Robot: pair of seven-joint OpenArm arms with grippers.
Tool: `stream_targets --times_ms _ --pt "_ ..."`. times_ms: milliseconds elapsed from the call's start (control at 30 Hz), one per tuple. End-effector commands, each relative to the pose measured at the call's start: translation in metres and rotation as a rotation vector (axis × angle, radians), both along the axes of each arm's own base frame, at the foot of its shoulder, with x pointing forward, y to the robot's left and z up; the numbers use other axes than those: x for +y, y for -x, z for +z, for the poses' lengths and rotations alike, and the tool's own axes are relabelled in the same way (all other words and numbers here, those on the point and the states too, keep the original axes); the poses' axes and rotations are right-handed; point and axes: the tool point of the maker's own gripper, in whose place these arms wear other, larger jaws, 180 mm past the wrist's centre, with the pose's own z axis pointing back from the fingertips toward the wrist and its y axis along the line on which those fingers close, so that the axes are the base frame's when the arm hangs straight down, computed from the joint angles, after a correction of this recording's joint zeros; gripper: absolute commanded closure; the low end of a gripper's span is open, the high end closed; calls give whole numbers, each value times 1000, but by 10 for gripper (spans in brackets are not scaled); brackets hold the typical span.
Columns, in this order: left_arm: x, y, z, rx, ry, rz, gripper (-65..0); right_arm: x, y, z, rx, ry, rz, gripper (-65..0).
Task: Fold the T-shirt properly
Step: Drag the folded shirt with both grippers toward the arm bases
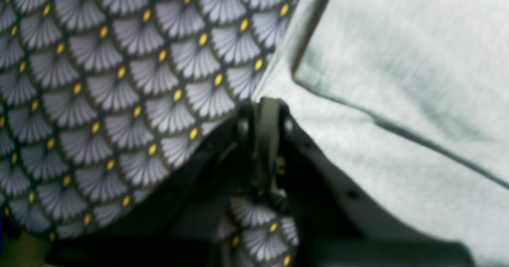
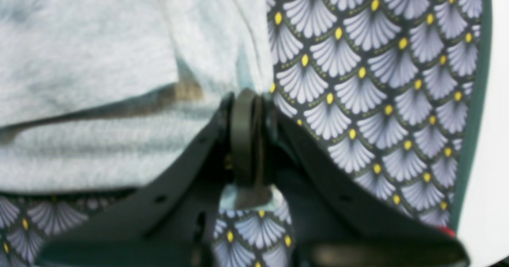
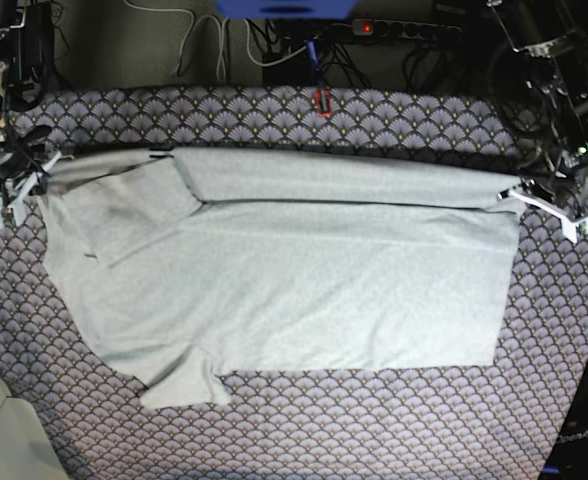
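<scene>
On my base view's left edge I see the right tool [image 3: 14,185] pinched tight on a far corner of the large plain light grey cotton T-shirt [image 3: 304,290]; the right wrist view shows the right tool's [image 2: 246,139] jaws pressed together with a scrap of grey cloth [image 2: 99,60] caught between them. The shirt lies spread across the counter on the purple fan-scale patterned tablecloth [image 3: 374,430], its far edge turned over in a long strip, one sleeve sticking out near the front. At the right, the left tool [image 3: 534,198] grips the other far corner; in its wrist view the left tool's [image 1: 268,139] jaws are clamped on grey fabric [image 1: 397,60]
</scene>
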Motion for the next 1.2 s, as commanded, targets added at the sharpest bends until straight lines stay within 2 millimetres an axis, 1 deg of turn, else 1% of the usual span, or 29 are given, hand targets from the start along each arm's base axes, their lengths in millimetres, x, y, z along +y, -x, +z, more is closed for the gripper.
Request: stream_targets --times_ms 0,133,167,233,267,433,533,633,733,800,1067,1100,1167 --pt "14 -4 16 -37 -56 10 -6 -12 -3 12 -19 42 8 0" --pt "12 9 12 -14 -67 -1 -6 2 5 5 10 13 73 0" --pt "12 12 12 -11 -68 -1 -6 3 6 4 9 8 72 0" --pt "12 17 8 3 -68 -2 -6 -6 9 7 1 11 43 0" --pt "12 20 6 10 -68 -2 -6 -8 15 5 9 8 32 0" --pt "13 39 -5 53 -71 -2 -6 -10 28 3 32 0 57 0" --pt "13 43 -7 61 -71 -2 -6 -11 35 0 47 0 51 0" --pt "13 44 -8 68 -69 -2 -6 -11 37 -1 52 0 51 0" --pt "15 50 -8 76 -79 -7 -6 -11 46 -5 72 0 52 0" --pt "15 49 -5 68 -86 -10 -6 -11 46 -6 73 -1 52 0" --pt "13 49 -6 75 -82 -15 -11 -8 48 -9 75 -12 48 0" --pt "13 50 -7 78 -82 -15 -20 -7 49 -9 76 -14 47 0" --pt "13 51 -8 83 -81 -14 -65 -8 49 -10 79 -13 45 0"
